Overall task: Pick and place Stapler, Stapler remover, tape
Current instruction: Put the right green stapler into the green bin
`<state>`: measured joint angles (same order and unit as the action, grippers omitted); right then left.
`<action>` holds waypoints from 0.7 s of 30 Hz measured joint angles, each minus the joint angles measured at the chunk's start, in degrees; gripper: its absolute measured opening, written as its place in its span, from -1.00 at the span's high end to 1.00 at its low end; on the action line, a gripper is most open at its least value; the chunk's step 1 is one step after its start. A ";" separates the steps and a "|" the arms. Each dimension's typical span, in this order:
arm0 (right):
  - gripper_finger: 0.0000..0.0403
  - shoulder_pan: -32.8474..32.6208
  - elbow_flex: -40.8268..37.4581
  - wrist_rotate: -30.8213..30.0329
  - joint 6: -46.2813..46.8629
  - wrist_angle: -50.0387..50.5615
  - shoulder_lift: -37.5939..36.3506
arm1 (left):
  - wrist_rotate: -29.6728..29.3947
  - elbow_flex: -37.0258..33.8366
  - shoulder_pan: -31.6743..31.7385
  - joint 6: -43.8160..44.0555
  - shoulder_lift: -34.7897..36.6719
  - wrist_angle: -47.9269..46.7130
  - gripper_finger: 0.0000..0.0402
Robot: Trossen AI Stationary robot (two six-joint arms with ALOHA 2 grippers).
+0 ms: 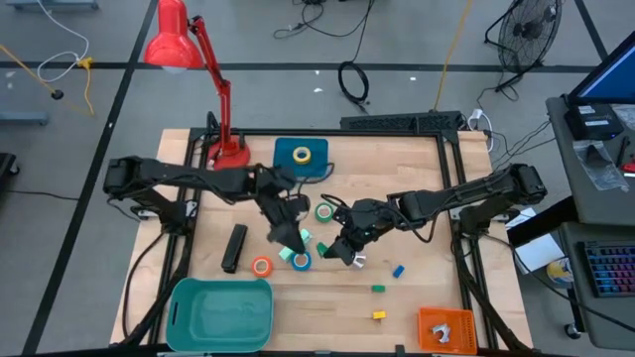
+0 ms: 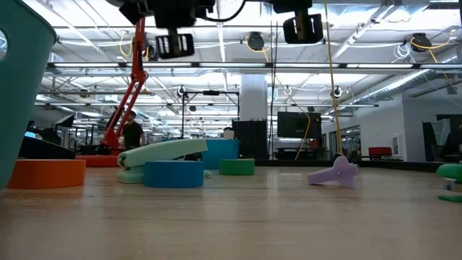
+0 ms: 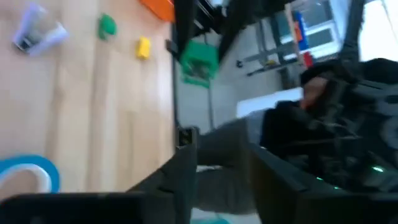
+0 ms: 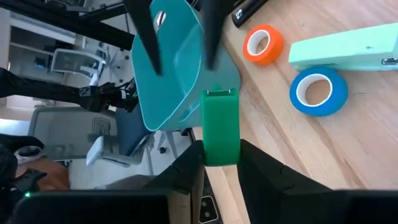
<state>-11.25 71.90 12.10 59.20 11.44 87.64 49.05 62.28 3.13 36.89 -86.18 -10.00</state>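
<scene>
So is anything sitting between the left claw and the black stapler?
Nothing visible: bare wood separates the left claw from the stapler. The orange tape lies just off that line, toward the teal bin.

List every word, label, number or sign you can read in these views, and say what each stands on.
No text can be read in any view.
Monitor at the table's right: screen content too small to read.
Keyboard: key legends too small.
Mint-green stapler: no visible marking.
Tape rolls, e.g. blue roll: unlabelled.

The right gripper (image 4: 219, 155) clamps a green block; beyond it lie blue tape (image 4: 318, 91), orange tape (image 4: 263, 44) and a teal bin (image 4: 180, 68).
</scene>
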 joint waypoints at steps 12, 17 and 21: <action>0.62 -0.09 0.00 0.04 0.31 0.01 0.00 | 1.00 0.02 0.97 0.25 -0.06 9.66 0.23; 0.62 -0.09 0.00 -0.12 0.31 -0.03 0.00 | 2.09 0.04 0.92 2.40 -0.06 15.15 0.31; 0.63 -0.20 0.00 -0.14 0.61 -0.58 0.00 | 1.57 0.04 0.97 2.30 -0.06 15.25 0.32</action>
<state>-11.45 71.90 11.97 59.81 10.86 87.64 50.62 62.33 4.10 39.19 -86.24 5.25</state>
